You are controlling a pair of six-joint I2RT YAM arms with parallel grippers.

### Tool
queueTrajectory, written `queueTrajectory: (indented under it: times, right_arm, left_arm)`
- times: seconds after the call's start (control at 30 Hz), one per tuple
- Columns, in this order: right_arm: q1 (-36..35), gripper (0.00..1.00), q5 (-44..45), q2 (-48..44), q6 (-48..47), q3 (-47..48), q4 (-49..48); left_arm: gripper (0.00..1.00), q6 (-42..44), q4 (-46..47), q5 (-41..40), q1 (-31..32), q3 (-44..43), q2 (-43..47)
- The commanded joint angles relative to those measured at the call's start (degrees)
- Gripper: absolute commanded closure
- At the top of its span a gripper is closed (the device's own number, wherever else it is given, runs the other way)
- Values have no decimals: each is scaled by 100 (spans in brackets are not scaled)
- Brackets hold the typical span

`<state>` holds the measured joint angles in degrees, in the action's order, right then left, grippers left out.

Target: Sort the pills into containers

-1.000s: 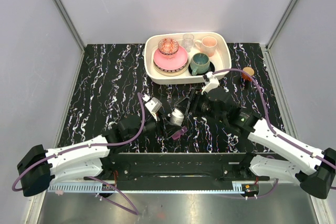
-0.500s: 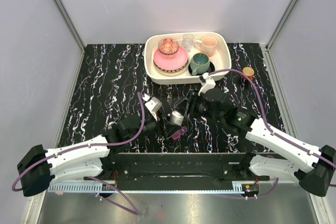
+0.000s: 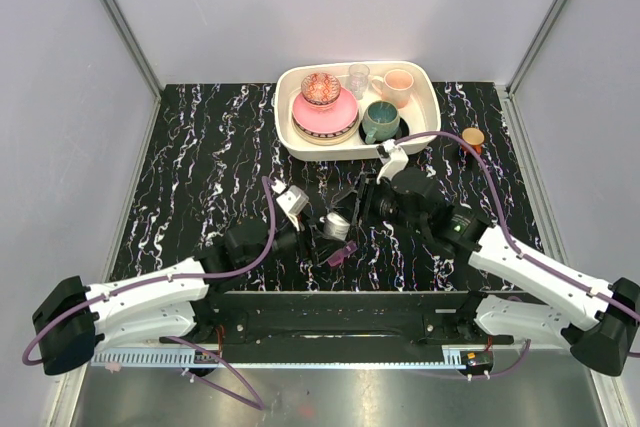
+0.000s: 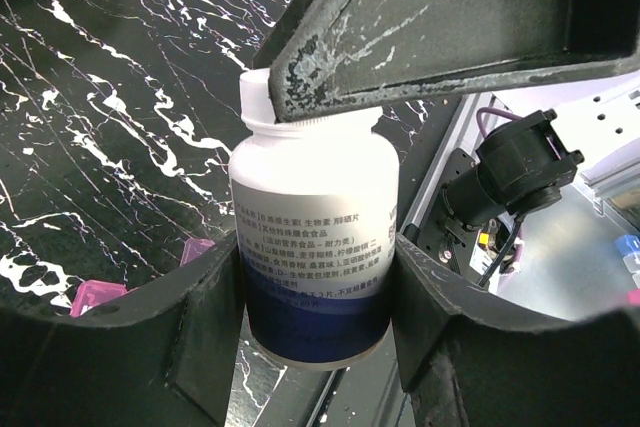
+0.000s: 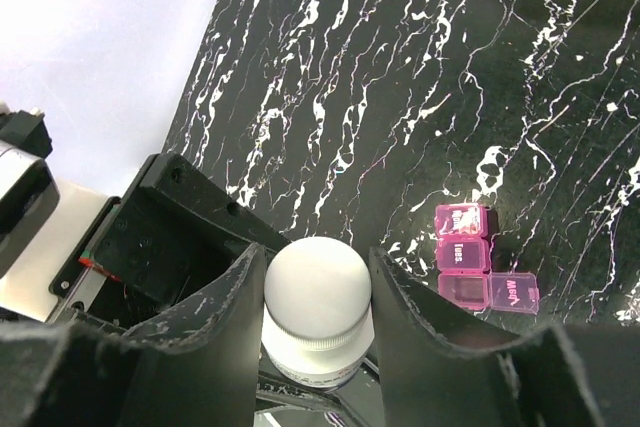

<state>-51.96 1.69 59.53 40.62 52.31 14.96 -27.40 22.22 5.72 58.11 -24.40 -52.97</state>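
Note:
A white bottle (image 4: 315,207) with a blue-banded label is held by its body, my left gripper (image 4: 315,282) shut on it above the table. In the top view the bottle (image 3: 338,222) sits mid-table between both arms. My right gripper (image 5: 318,282) reaches in from the right, and its two fingers press the sides of the bottle's white cap (image 5: 318,292). The magenta pill box (image 5: 465,252) lies on the black marble just beyond, with one lid flipped open (image 5: 512,293). In the top view the pill box (image 3: 340,254) lies right in front of the bottle. No pills are visible.
A cream tray (image 3: 425,77) at the back holds stacked pink plates, a green mug, a pink cup and a glass. A small brown jar with an orange lid (image 3: 472,137) stands to its right. Metal frame posts edge the table.
My right gripper has slid slightly left onto the bottle, and its jaws have narrowed around the cap. The left gripper keeps the same hold.

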Motion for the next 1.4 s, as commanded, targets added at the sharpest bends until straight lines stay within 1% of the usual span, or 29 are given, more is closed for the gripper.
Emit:
queueTrajectory:
  times: [0.0, 0.2, 0.23, 0.33, 0.53, 0.67, 0.77, 0.8, 0.83, 0.87, 0.93, 0.97, 1.0, 1.03, 1.07, 1.1, 1.13, 1.17, 1.2, 1.27, 1.37]
  right_arm:
    - [-59, 100, -1116, -257, -668, -98, -370]
    - [-59, 100, -2136, -617, -968, -485, -977]
    - [-59, 100, -2225, -653, -994, -555, -1021]
    - [-59, 100, -2603, -793, -986, -696, -1276]
    - [-59, 100, -3438, -978, -916, -924, -1987]
    - [-68, 100, -4069, -1083, -907, -978, -2260]
    - [-59, 100, -4369, -1162, -915, -1004, -2401]
    - [-59, 93, -4379, -1171, -933, -1004, -2384]
    - [-59, 79, -4345, -1180, -985, -987, -2332]
    - [-59, 59, -4109, -1250, -977, -978, -2270]
    - [-59, 31, -3687, -1312, -960, -890, -2016]
    - [-68, 29, -3206, -1382, -951, -846, -1936]
    - [-59, 27, -2880, -1417, -925, -759, -1849]
    - [-59, 25, -2563, -1444, -811, -706, -1639]
    - [-59, 24, -1942, -1444, -767, -635, -1532]
    - [-59, 24, -1649, -1435, -714, -461, -1279]
    - [-59, 23, -1324, -1392, -574, -355, -885]
    - [-59, 23, -790, -1313, -538, -258, -689]
    - [-59, 21, -550, -1277, -494, -65, -400]
    - [-59, 18, 38, -1120, -345, 103, -161]
    - [-68, 15, 348, -891, -222, 323, 24]
  left_arm:
    - [100, -55, 775, 456, 25, 14, 261]
    - [100, -292, 1574, 1579, 25, 523, 454]
    - [100, -327, 1810, 1651, 25, 585, 541]
    - [100, -415, 2084, 1924, 25, 770, 717]
    - [100, -477, 2453, 2618, 25, 797, 893]
    - [100, -521, 2542, 3022, 25, 709, 946]
    - [100, -556, 2577, 3278, 25, 639, 1008]
    - [100, -530, 2507, 3322, 25, 604, 1025]
    - [100, -504, 2428, 3313, 25, 595, 1095]
    - [100, -416, 2323, 3270, 25, 551, 1122]
    - [100, -276, 1832, 3024, 25, 507, 1271]
    - [100, -101, 1595, 2753, 25, 420, 1324]
    - [100, -12, 1036, 2551, 25, 358, 1403]
    - [100, 58, 761, 2340, 25, 305, 1447]
    - [100, 181, 488, 1781, 25, 183, 1491]
    - [100, 217, 42, 1549, 25, 129, 1526]
    - [100, 278, -128, 1381, 25, 77, 1527]
    - [100, 366, -278, 1058, 25, -46, 1509]
    - [100, 393, -540, 907, 25, -117, 1448]
    - [100, 480, -735, 591, 34, -301, 1351]
    - [100, 551, -965, 326, 34, -512, 1105]
